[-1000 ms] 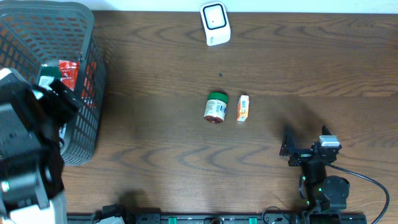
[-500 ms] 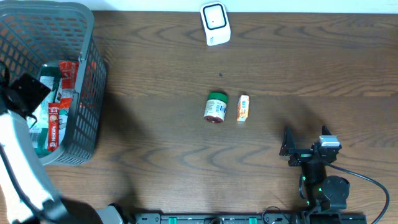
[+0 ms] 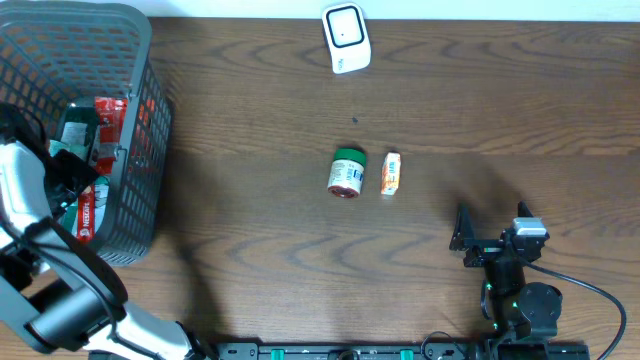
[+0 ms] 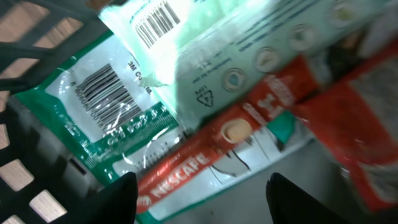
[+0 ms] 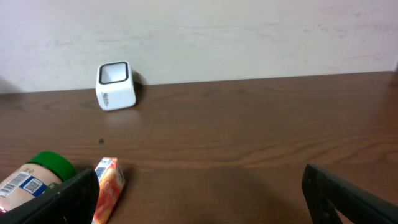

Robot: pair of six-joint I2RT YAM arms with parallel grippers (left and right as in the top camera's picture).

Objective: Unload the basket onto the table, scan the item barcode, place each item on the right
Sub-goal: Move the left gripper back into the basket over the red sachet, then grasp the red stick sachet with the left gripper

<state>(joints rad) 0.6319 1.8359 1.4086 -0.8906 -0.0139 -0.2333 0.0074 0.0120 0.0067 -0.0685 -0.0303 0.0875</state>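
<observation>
My left gripper is down inside the grey basket, its jaws apart just above a red and white Nescafe packet. A green packet with a barcode and a pale green packet with a barcode lie beside it. Nothing is pinched between the fingers. From overhead the left gripper is over the packets. The white scanner stands at the table's far edge. My right gripper rests open near the front right, empty.
A green-lidded jar and a small orange box lie side by side mid-table, left of the right gripper. A red packet fills the basket's right side. The basket walls stand close around the left gripper.
The left arm has swung over and dropped into the basket, and its jaws have narrowed somewhat. The right arm, jar, box and scanner have not moved.
</observation>
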